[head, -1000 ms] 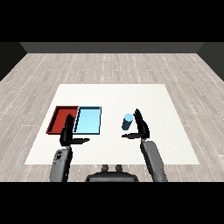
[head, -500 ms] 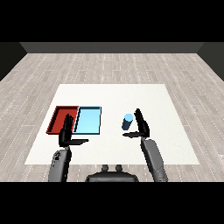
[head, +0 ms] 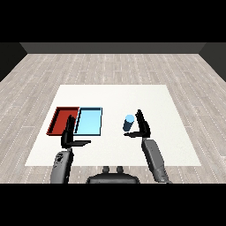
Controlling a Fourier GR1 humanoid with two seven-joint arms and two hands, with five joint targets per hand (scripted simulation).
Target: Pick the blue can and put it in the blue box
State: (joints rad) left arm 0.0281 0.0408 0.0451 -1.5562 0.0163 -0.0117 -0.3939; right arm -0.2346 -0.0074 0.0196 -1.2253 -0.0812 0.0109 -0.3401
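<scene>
While the right hand [head: 142,127] has edged closer to the can [head: 128,123], its fingers stay straight and open beside it; nothing is grasped yet. Upright on the table [head: 114,95], the can stands right of the blue tray [head: 89,122]. Near that tray, the left hand [head: 69,136] idles open.

I look down at a white table [head: 114,95]. It is flat and square, and it sits in the middle of the room. All around the table is a floor [head: 110,68] made of long grey wood boards. The boards run from side to side. Past the far edge of the table, the floor goes on until it meets a dark grey wall [head: 112,47]. The light is soft and even.
</scene>
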